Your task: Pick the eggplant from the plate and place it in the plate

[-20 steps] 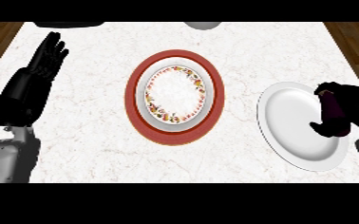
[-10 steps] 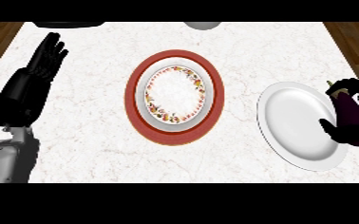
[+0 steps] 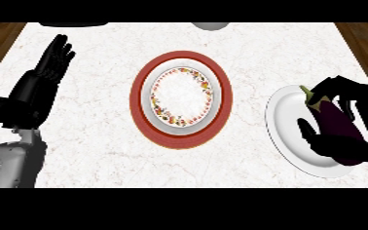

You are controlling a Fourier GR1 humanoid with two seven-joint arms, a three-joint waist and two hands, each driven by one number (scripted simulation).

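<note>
A dark purple eggplant (image 3: 336,121) with a green stem lies over the plain white plate (image 3: 287,122) at the right edge. My right hand (image 3: 343,141) curls round it, fingers over its top and thumb under its left side. In the counter's middle sits a white plate with a flowered rim (image 3: 182,96) on a red plate (image 3: 220,105). At the far left my left hand (image 3: 45,75) rests open, fingers up, holding nothing.
A dark object (image 3: 72,24) and a grey round object (image 3: 211,26) show at the counter's far edge. Brown wood borders the marble counter (image 3: 101,141) at the top corners.
My right hand has shifted with the eggplant from the picture's right edge back over the white plate, showing more of the eggplant. The left hand has shifted slightly to the right.
</note>
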